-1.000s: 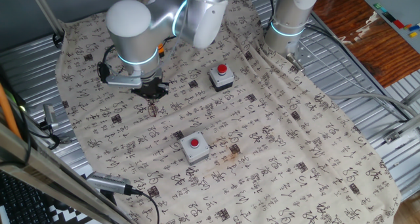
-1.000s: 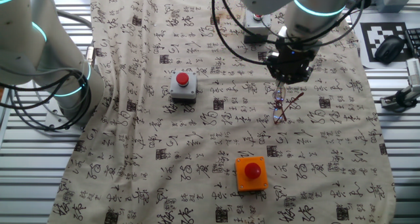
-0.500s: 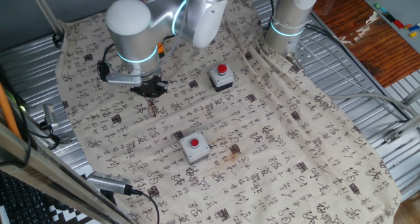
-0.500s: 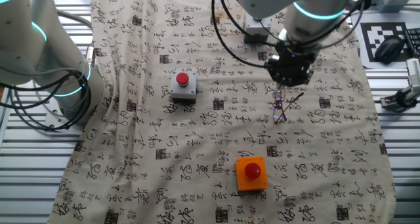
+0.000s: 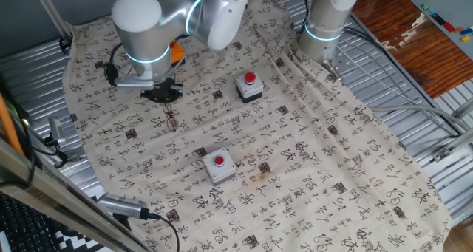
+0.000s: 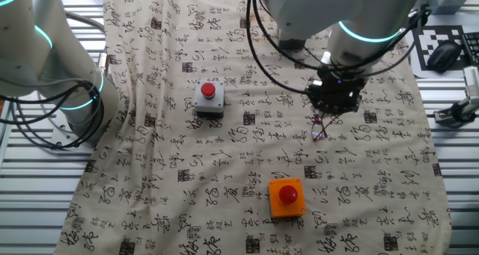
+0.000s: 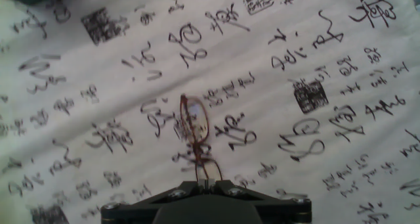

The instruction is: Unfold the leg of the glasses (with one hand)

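The glasses (image 7: 195, 127) lie on the printed cloth: a thin reddish-brown wire frame with clear lenses. In the hand view they stretch from the middle of the picture down to my fingertips. My gripper (image 7: 207, 183) has its fingers pressed together, and thin reddish wires of the glasses run into them. From one fixed view the gripper (image 5: 164, 100) hangs just above and left of the glasses (image 5: 171, 121). From the other fixed view the gripper (image 6: 328, 114) covers the upper end of the glasses (image 6: 320, 129). Which part is pinched I cannot make out.
Two white button boxes (image 5: 219, 165) stand to the right of the glasses, and an orange box (image 5: 176, 52) is behind my arm. The orange box (image 6: 287, 197) lies near the glasses. A second arm's base (image 5: 325, 23) stands at the cloth's far edge.
My hand has shifted sideways along the cloth, toward the top of the picture in one fixed view and toward the bottom in the other. The glasses' body stays about where it was.
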`<state>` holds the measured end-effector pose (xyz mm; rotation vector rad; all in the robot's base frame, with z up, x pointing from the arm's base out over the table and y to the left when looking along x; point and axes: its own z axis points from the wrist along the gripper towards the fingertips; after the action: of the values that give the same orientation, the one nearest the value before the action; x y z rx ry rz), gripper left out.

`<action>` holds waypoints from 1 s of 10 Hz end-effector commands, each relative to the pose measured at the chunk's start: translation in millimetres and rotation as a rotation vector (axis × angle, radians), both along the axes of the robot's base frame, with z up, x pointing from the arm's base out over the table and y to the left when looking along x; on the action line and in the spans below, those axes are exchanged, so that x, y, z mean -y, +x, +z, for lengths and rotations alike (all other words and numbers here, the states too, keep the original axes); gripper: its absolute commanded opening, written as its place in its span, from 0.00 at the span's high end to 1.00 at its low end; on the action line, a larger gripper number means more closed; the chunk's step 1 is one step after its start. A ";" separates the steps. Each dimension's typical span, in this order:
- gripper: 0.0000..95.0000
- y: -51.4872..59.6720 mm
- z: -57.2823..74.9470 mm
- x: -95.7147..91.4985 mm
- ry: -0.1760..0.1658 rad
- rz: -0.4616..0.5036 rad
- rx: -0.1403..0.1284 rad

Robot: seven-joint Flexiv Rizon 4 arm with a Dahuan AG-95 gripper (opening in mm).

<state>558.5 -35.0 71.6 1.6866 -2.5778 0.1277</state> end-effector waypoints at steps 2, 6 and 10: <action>1.00 -2.3 4.5 9.0 -0.005 0.009 -0.002; 1.00 -3.5 4.2 9.9 0.006 0.011 -0.003; 1.00 -8.9 0.9 9.7 0.006 0.010 -0.003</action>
<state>548.5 -45.2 72.3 1.7024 -2.5704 0.1207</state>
